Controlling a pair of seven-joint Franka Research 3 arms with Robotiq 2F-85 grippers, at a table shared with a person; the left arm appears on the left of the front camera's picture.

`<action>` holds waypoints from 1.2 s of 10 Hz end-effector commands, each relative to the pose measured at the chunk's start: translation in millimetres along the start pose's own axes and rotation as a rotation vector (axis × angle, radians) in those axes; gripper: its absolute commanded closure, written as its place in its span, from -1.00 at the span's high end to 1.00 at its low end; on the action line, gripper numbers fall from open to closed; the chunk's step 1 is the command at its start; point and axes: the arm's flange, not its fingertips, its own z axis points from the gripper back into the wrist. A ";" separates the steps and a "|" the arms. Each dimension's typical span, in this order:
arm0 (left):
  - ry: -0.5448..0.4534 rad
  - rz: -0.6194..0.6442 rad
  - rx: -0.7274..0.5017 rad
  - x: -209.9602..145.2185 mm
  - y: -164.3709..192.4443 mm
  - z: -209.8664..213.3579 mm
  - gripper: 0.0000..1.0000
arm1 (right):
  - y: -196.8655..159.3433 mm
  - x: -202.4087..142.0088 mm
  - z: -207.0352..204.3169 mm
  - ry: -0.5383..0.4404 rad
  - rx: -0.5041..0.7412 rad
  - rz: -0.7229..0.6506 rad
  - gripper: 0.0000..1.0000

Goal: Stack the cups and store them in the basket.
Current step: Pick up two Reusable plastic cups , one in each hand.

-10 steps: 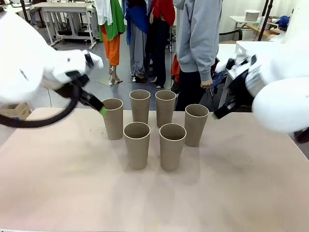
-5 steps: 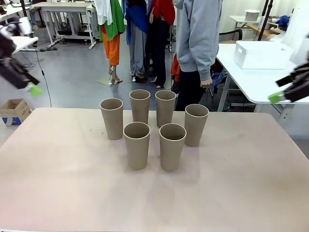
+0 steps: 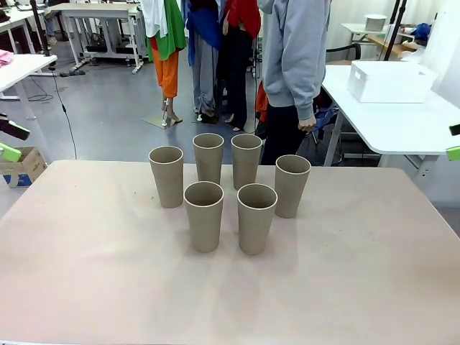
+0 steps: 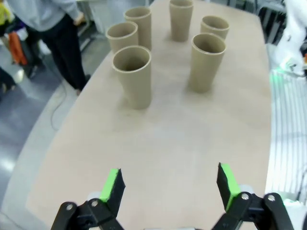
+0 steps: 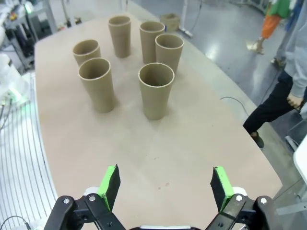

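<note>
A: Where are the cups (image 3: 204, 215)?
B: All six stand upright and unstacked, clustered toward the middle of the far edge of the worktop (image 3: 86, 273), where a person (image 3: 295, 65) stands.
A: And the basket (image 3: 392, 80)?
B: Well apart, on another white worktop (image 3: 388, 122) past the far right corner.
A: Left claw (image 4: 169, 184), right claw (image 5: 165, 186)?
B: Both spread wide, gripping nothing, near the left and right edges.

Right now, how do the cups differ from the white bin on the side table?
The cups are tan, round and tapered; the white bin is rectangular and wider. The cups stand on the beige table; the bin sits on a white table farther right. Both stand upright, untouched.
</note>
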 end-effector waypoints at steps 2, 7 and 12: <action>-0.100 -0.022 -0.037 -28.8 -23.4 -7.0 1.00 | 28.0 -31.0 -20.6 -0.026 0.026 0.027 1.00; -0.100 -0.012 -0.022 -34.3 -26.0 -2.0 1.00 | -5.1 -12.9 -5.2 -0.037 0.021 0.012 1.00; -0.100 -0.012 -0.022 -34.3 -26.0 -2.0 1.00 | -5.1 -12.9 -5.2 -0.037 0.021 0.012 1.00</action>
